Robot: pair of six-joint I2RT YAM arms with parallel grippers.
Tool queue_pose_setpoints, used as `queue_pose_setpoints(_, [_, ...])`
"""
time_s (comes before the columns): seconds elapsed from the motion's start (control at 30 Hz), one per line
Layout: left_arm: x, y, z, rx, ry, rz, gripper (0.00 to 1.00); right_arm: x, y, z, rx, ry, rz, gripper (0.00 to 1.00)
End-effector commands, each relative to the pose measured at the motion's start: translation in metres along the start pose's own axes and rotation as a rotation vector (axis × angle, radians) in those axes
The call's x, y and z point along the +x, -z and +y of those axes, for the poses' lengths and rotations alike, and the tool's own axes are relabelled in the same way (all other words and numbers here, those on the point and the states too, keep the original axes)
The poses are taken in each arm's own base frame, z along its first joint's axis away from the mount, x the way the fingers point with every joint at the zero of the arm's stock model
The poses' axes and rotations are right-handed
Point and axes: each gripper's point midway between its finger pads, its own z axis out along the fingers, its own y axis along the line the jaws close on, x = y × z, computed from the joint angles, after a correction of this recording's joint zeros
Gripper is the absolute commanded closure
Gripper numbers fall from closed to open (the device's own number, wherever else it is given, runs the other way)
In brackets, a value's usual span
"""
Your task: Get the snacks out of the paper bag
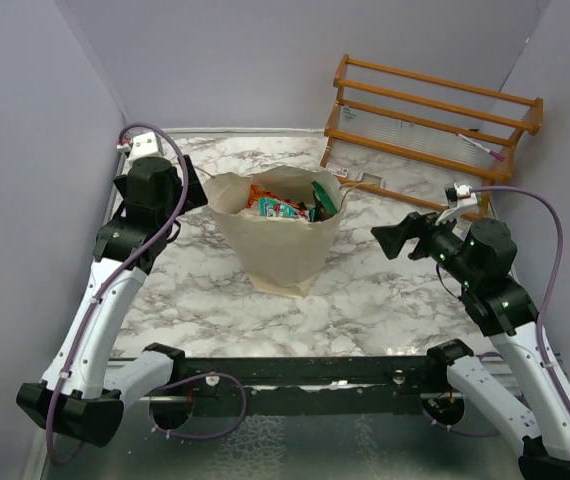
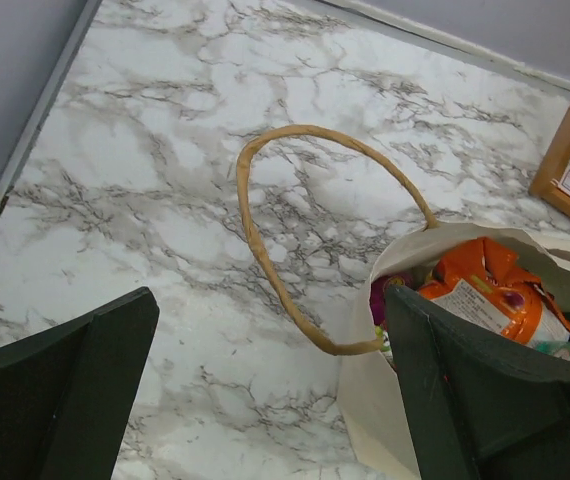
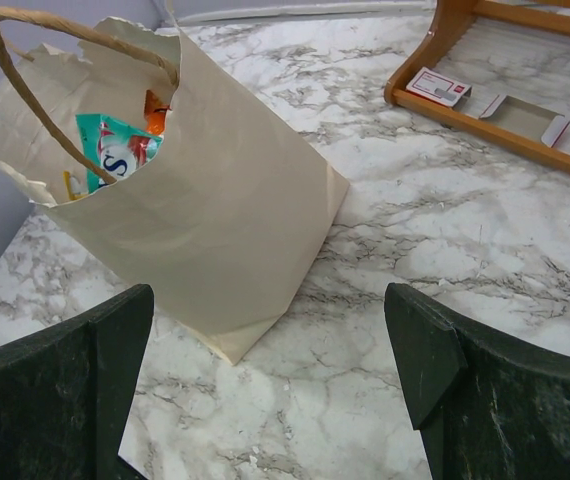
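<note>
**Both claws open and empty, no snack out of the bag yet**

Right of centre in the top view, our right claw (image 3: pixel 268 295) is spread wide with nothing in it, well apart from the paper bag (image 1: pixel 280 250). The bag stands mid-frame on the tabletop (image 1: pixel 385 300). Our left claw (image 2: pixel 270 300) is just as wide and bare, with one finger (image 2: pixel 465 390) at the bag's rim beside a cord handle (image 2: pixel 253 235). The snacks (image 1: pixel 285 205) fill the open mouth, with an orange packet (image 2: pixel 485 280) near the top. We judge this the bag-holding step: our left claw must close on the cord handle without dragging the light bag along. A wooden rack (image 1: pixel 435 110) sits at the upper right.
</note>
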Motion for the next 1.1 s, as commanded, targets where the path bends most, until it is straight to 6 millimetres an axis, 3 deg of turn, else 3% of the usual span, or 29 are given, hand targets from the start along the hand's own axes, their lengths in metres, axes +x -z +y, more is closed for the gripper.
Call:
queue_pose_setpoints(0.0, [-0.011,0.008,-0.013,0.14,0.098,-0.034,0.01,-0.003,0.005,0.0,0.003,0.007,-0.014,0.01])
queue_pose_setpoints(0.13, [-0.011,-0.012,-0.011,0.199,0.178,-0.009,0.02,-0.003,0.003,0.0,-0.001,0.001,-0.012,0.01])
queue_pose_setpoints(0.17, [-0.01,-0.015,-0.019,0.278,0.206,0.015,0.04,-0.003,0.003,0.001,-0.003,0.0,-0.011,0.01])
queue_pose_setpoints(0.33, [-0.017,-0.028,-0.033,0.519,0.368,0.073,0.24,-0.002,0.005,0.001,0.003,-0.005,-0.003,0.01])
queue_pose_setpoints(0.43, [-0.017,-0.032,-0.036,0.633,0.455,0.09,0.44,-0.003,0.007,0.0,0.01,-0.004,-0.008,0.01])
queue_pose_setpoints(0.67, [-0.024,-0.019,-0.05,0.833,0.511,0.08,0.66,-0.001,0.006,0.0,0.005,-0.011,-0.004,0.01])
queue_pose_setpoints(0.77, [-0.033,-0.016,-0.05,0.839,0.498,0.058,0.8,0.0,0.003,0.002,-0.008,-0.021,0.004,0.0])
queue_pose_setpoints(0.87, [-0.038,-0.027,-0.04,0.757,0.519,0.072,1.0,-0.001,0.0,0.005,-0.016,-0.03,0.019,0.01])
queue_pose_setpoints(1.07, [-0.062,-0.033,-0.027,0.704,0.497,0.05,1.0,-0.002,0.003,0.007,-0.021,-0.032,0.031,0.01])
